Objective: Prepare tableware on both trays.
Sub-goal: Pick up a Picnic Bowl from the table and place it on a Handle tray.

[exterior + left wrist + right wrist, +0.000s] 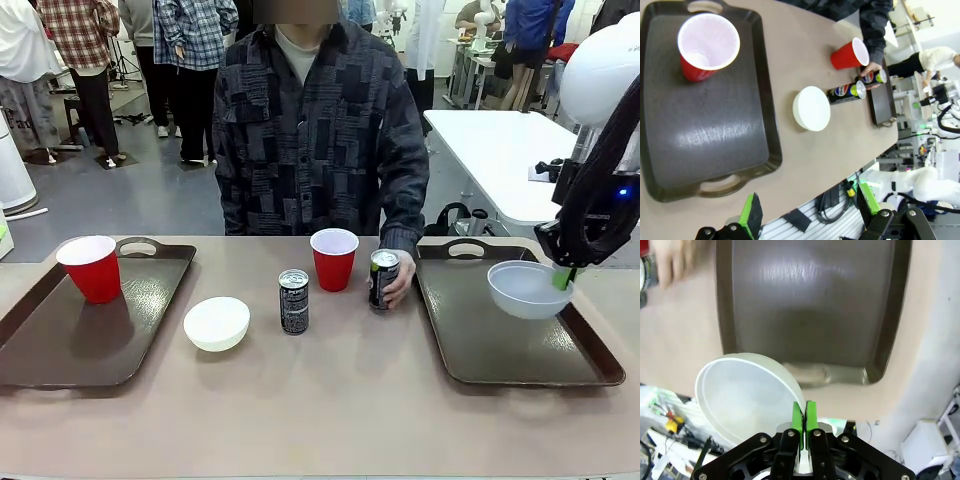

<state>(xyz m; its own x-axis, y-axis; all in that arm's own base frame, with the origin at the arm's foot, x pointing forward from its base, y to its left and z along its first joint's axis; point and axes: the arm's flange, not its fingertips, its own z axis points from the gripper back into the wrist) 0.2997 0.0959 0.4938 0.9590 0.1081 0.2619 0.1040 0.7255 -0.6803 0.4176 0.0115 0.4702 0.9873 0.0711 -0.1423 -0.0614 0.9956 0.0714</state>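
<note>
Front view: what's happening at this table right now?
The right gripper pinches a white bowl by its rim over the right tray. The person's hand holds the green-topped can beside that tray. One red cup stands on the left tray; the other red cup, the second bowl and the other can stand on the table between the trays. The left gripper hangs open near the left tray.

I am pinching a white bowl (pixel 747 395) in green pads (pixel 797 419) over a dark brown tray (pixel 810 300); the person (pixel 320 130) is wearing dark patchwork print.
</note>
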